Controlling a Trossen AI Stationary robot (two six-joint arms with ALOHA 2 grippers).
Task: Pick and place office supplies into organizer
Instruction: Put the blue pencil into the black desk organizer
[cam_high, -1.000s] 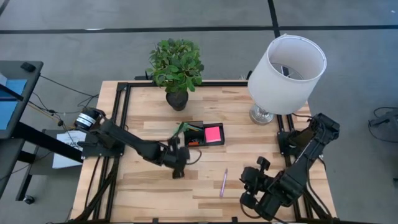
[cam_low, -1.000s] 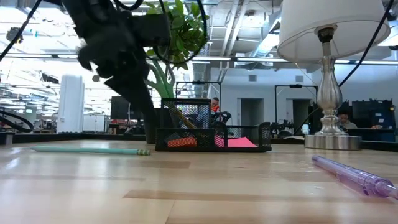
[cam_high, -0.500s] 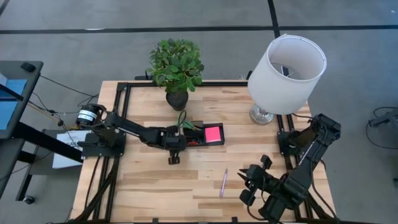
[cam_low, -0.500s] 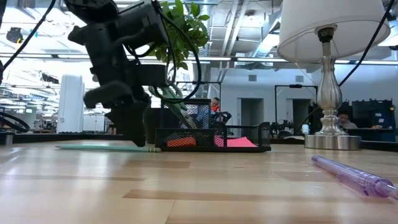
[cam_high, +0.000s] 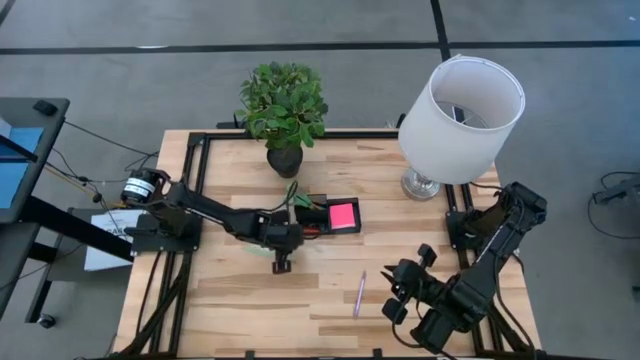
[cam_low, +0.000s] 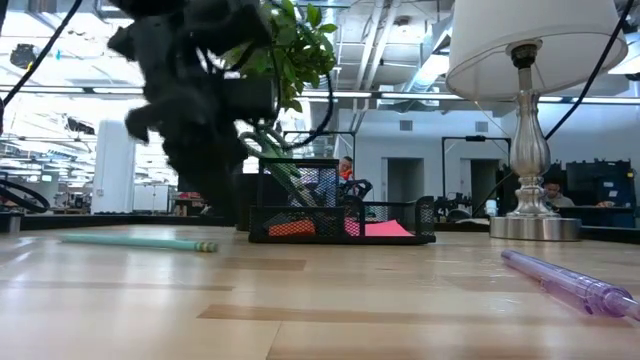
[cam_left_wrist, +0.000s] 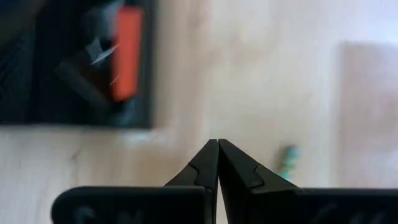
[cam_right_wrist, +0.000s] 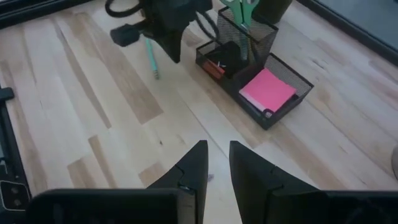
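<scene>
**Inspector A:** The teal pencil (cam_low: 135, 241) is found lying flat on the table (cam_high: 230, 310), just outside the black mesh organizer (cam_high: 325, 216), on the left arm's side. A purple pen (cam_high: 359, 293) is also left loose, nearer the right arm. The pink sticky-note pad (cam_right_wrist: 268, 90) and green-handled scissors (cam_right_wrist: 241, 9) are already seated in the organizer.

**Inspector B:** And the grippers?

**Inspector A:** The left gripper (cam_high: 282, 263) is poised beside the pencil with its fingers (cam_left_wrist: 202, 169) pressed together and nothing held. The right gripper (cam_right_wrist: 216, 165) is parted slightly, empty, short of the purple pen.

**Inspector B:** Recommended handling?

**Inspector A:** It is judged that the left fingers should be spread before descent, the pencil straddled across its shaft near mid-length, and the mesh wall cleared on the lift. Rolling is considered the main risk.
</scene>
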